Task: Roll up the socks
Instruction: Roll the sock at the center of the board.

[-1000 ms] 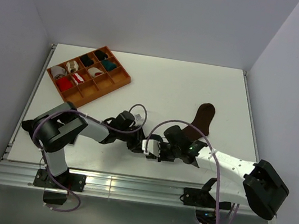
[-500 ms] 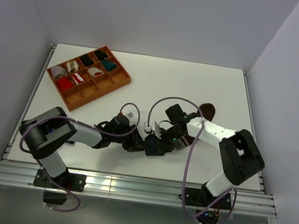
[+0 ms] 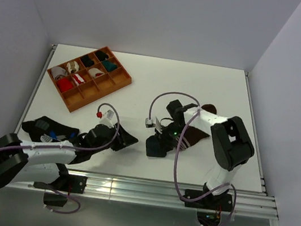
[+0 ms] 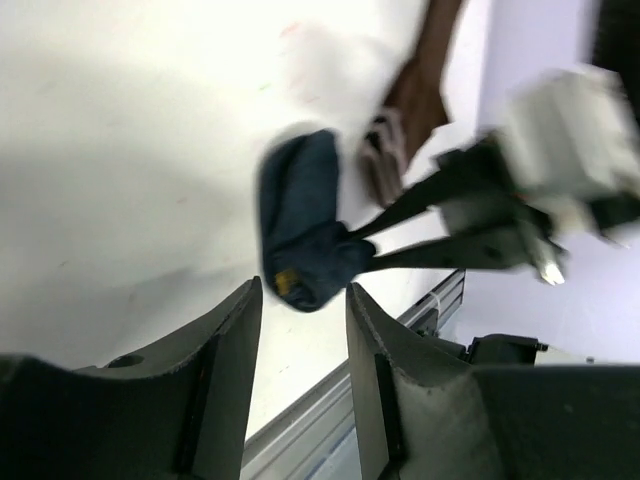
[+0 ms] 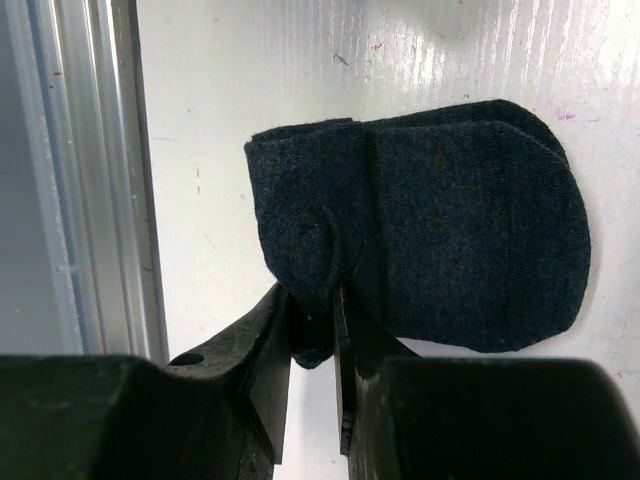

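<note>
Folded navy sock [image 3: 150, 146] pinched by the right gripper [image 3: 159, 143]; left gripper [image 3: 125, 139] partly open.
From above, it lies near the front edge of the table [image 3: 200, 86], the brown sock [image 3: 197, 136] just behind under the right arm. The left wrist view shows its fingers [image 4: 225, 340] partly open, short of the bunched sock. The right wrist view shows both fingers [image 5: 270, 340] clamped on the doubled edge.

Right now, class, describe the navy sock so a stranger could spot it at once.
Go to the white table, near edge, about the middle. The navy sock lies there, pinched in the right tool. Unlike the brown sock beside it, it is dark blue and folded over.
</note>
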Robot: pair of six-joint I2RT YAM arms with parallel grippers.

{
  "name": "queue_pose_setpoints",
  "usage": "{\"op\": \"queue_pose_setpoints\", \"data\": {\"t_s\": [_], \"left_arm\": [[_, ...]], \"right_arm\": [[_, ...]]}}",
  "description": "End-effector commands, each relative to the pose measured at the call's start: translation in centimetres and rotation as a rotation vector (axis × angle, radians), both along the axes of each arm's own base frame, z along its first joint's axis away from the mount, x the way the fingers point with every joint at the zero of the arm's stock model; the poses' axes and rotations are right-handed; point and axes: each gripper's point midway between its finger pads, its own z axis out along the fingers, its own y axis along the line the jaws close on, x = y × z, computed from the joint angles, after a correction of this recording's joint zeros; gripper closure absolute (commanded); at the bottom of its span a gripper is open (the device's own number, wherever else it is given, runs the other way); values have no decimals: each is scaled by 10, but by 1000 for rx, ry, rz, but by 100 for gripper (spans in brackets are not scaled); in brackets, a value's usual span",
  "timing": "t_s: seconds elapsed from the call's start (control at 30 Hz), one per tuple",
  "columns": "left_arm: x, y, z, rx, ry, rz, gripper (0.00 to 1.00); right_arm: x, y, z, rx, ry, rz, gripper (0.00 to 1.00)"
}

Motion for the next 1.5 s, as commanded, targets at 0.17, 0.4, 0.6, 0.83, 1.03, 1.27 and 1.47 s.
{"op": "queue_pose_setpoints", "data": {"t_s": [0.17,0.4,0.6,0.83,1.03,1.27,1.47], "left_arm": [[15,-8,46,154,-375,-67,54],[13,-45,43,309,-559,-224,52],[12,-65,36,313,-634,-295,47],[1,-96,23,294,-671,-483,41],[-6,-104,7,261,-632,-567,42],[1,-95,-14,259,-580,-570,43],[0,-96,-28,252,-540,-604,46]], "right_arm": [[-4,-14,-14,-146,143,-26,81],[1,-14,-23,-195,237,-55,81],[6,-13,-24,-217,289,-79,81],[9,-12,-27,-234,334,-92,80],[10,-12,-28,-238,337,-103,80],[10,-13,-29,-240,345,-109,80],[11,-13,-29,-240,357,-116,80]]}}
